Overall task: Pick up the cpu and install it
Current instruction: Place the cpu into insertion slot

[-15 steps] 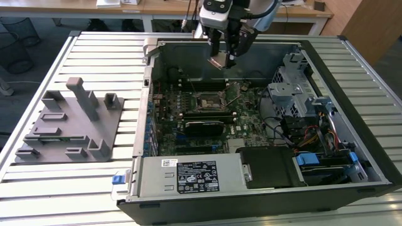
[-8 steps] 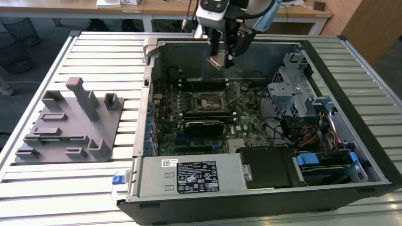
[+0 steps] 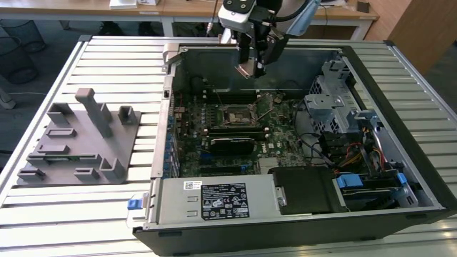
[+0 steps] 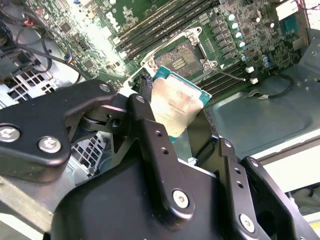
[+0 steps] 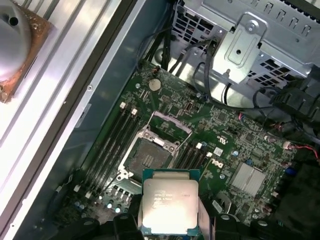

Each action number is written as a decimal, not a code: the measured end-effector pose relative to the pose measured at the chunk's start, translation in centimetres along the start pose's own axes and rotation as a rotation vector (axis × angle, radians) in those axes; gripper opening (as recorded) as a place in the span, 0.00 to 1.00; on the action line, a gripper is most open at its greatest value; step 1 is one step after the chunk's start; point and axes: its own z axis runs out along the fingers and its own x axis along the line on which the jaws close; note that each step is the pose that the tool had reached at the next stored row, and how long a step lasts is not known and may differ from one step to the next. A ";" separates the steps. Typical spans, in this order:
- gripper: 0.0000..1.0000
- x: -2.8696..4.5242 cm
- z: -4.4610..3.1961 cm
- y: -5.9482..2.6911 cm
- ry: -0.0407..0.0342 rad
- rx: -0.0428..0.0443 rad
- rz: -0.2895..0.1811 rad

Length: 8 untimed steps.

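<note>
My gripper [image 3: 251, 68] hangs above the open computer case, shut on the cpu [image 3: 245, 70]. The cpu [image 5: 168, 202] is a flat square chip with a silvery top and a teal-green rim, clamped by its edges between the black fingers [image 4: 145, 120]. The chip [image 4: 174, 107] is held in the air above the motherboard [image 3: 236, 128], apart from it. The open socket [image 5: 148, 158], a dark square in a metal frame, lies below and a little ahead of the chip; the socket [image 3: 237, 114] sits near the board's middle in the exterior view.
The case's metal walls [image 3: 171, 80] ring the board. A drive cage [image 3: 332, 101] and bundled cables [image 3: 335, 144] stand at the exterior view's right. A power supply [image 3: 214, 201] fills the near side. A grey fixture tray [image 3: 78, 139] lies on the slatted table at the left.
</note>
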 end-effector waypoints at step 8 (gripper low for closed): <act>0.53 0.16 0.09 0.04 -0.0006 0.0020 0.068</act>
